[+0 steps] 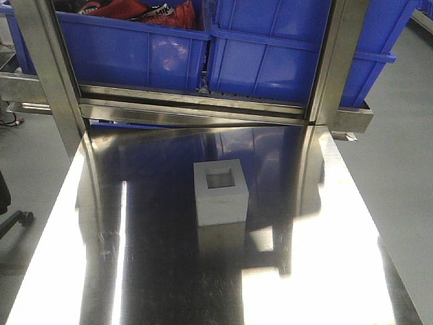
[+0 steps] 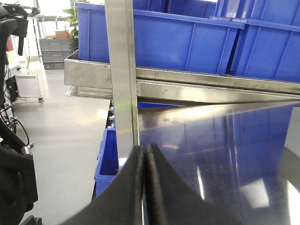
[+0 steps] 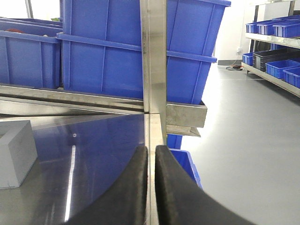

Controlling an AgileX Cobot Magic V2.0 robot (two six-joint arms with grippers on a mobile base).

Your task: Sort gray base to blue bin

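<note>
I see the gray base (image 1: 220,193) sitting in the middle of the steel table (image 1: 149,271), recess facing up, with neither arm touching it. The blue bin (image 1: 277,61) stands on the rack (image 1: 203,101) behind it (a neighbouring bin (image 1: 128,51) holds something red). My left gripper (image 2: 144,154) and right gripper (image 3: 151,154) are both pinched closed on nothing, over the table's side edges.

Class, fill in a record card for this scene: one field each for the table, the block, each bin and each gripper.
Table: shiny steel, reflective
Gray base: sits on the table, recess facing up, nothing touching it
Left blue bin: on the rack behind the table, holds red and black items
Right blue bin: beside it on the rack, contents hidden
Left gripper: shut, empty
Right gripper: shut but for a thin gap, empty
</note>
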